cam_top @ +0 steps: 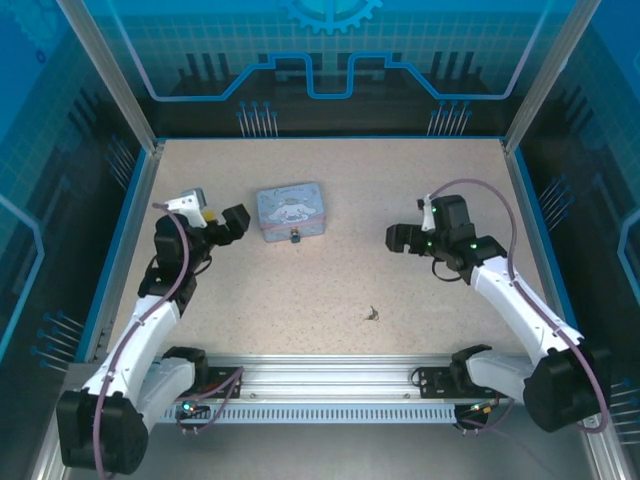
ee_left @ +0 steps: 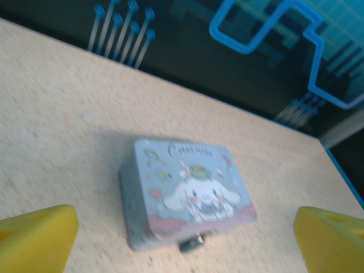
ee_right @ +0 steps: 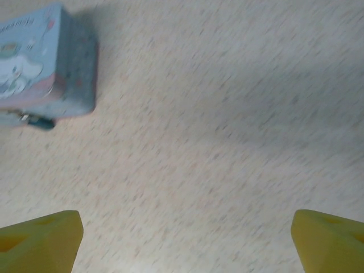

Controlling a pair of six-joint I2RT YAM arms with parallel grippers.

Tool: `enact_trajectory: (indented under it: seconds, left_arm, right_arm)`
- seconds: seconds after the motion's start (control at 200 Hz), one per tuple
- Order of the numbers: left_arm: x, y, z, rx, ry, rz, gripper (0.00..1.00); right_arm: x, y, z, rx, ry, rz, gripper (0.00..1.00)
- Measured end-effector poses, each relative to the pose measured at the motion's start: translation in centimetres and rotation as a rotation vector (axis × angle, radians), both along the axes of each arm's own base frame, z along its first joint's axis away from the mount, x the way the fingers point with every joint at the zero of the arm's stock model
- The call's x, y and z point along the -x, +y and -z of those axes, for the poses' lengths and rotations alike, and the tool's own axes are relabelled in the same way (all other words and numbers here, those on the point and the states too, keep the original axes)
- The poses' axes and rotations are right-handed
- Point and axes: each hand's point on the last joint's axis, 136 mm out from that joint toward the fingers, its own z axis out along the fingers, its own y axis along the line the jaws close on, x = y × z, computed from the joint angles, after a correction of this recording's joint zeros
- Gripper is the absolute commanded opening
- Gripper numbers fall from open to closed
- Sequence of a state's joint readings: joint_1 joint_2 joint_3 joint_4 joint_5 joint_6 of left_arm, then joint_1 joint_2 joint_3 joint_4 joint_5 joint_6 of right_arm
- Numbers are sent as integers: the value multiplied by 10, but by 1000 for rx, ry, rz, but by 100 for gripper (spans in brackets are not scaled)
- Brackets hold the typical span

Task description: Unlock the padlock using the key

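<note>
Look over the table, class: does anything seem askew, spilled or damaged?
Nothing looks spilled or damaged. The blue tin sits slightly skewed, padlock at its near side; the key lies alone, well apart from both.

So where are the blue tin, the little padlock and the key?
Blue tin (cam_top: 289,208): overhead view, centre of its lid.
Padlock (cam_top: 296,237): overhead view, its body at the tin's near side.
Key (cam_top: 372,314): overhead view, middle of the small dark piece.

Tin mid-table, key out front
Padlock sits against the tin's near side; key's nearer the arms, off right. Left gripper left of the tin, right gripper right.
</note>
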State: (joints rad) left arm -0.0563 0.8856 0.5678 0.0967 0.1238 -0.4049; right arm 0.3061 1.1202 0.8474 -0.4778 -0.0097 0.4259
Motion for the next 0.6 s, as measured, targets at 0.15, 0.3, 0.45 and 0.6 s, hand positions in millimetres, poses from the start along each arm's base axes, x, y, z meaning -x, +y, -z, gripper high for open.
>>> enact_trajectory:
  seconds: [0.15, 0.3, 0.45, 0.6]
  left_arm:
    - [8, -16, 28, 50, 130, 61, 99]
    - [-6, -17, 53, 63, 238, 48, 99]
    - [-45, -18, 69, 61, 307, 31, 99]
    - [-89, -15, 87, 75, 339, 5, 99]
  right_arm:
    - [30, 24, 15, -33, 95, -26, 95]
    - [60, 41, 37, -15, 196, -61, 96]
    - [85, 45, 64, 30, 284, -66, 98]
    - [95, 47, 74, 51, 309, -63, 99]
